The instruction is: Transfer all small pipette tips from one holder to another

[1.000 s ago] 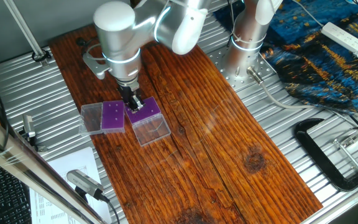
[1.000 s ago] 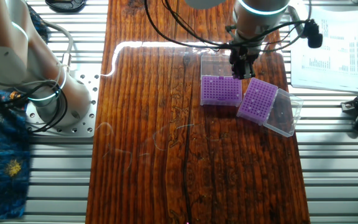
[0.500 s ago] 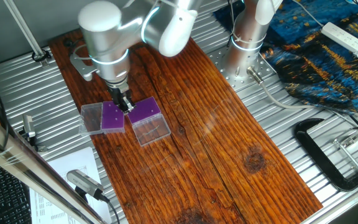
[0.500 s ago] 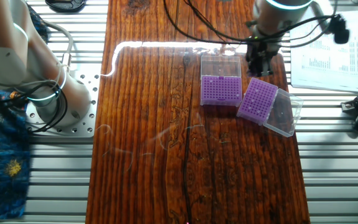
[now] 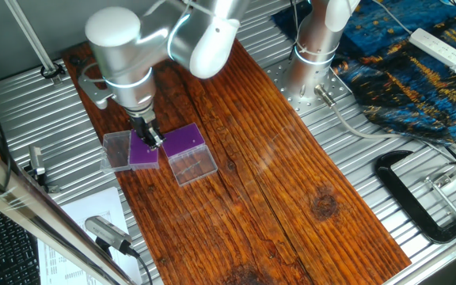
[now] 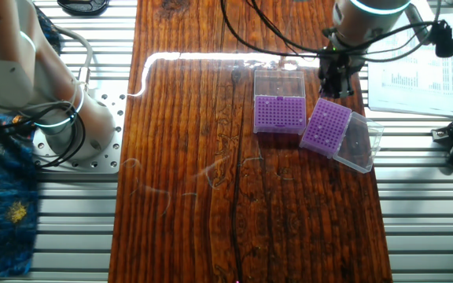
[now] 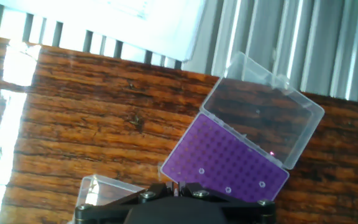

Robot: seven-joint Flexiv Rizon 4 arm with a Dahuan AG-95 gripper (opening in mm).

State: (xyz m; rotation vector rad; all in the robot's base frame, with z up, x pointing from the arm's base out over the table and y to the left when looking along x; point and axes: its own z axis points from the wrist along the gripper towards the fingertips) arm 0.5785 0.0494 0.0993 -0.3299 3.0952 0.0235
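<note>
Purple on stained wood planks: two tip racks just beside each other on the wooden counter.

Working over the narrower, darker-purple tip rack, with its small clear plastic lid flipped open on the side away from its neighbour. Wider, lighter-purple boxy rack next to it, with its large clear plastic lid open too.

Two-finger gripper low over the dark rack, at the edge nearest the light rack, pointing down. Looks narrow in the fixed views, but cannot tell whether pinching a tip or just pressed together. Too small at that range, and fingertips out of frame in the hand view.

Tiny whitish pipette tips: three pale dots in the hand view, all seated in the dark rack's rows closest to the gripper. None made out in the light rack from the fixed views, so no count there.

Judging this as a placement step, probably mid-task. To do it well:
- Line up on an empty hole beside the seated dots, using the hand view.
- Keep vertical and descend slowly.
- Let go only once seated, then lift straight up.
- Avoid nudging the rack: light plastic, likely to slide on the wood.
- Stay off the seated tips and the lid hinge.
</note>
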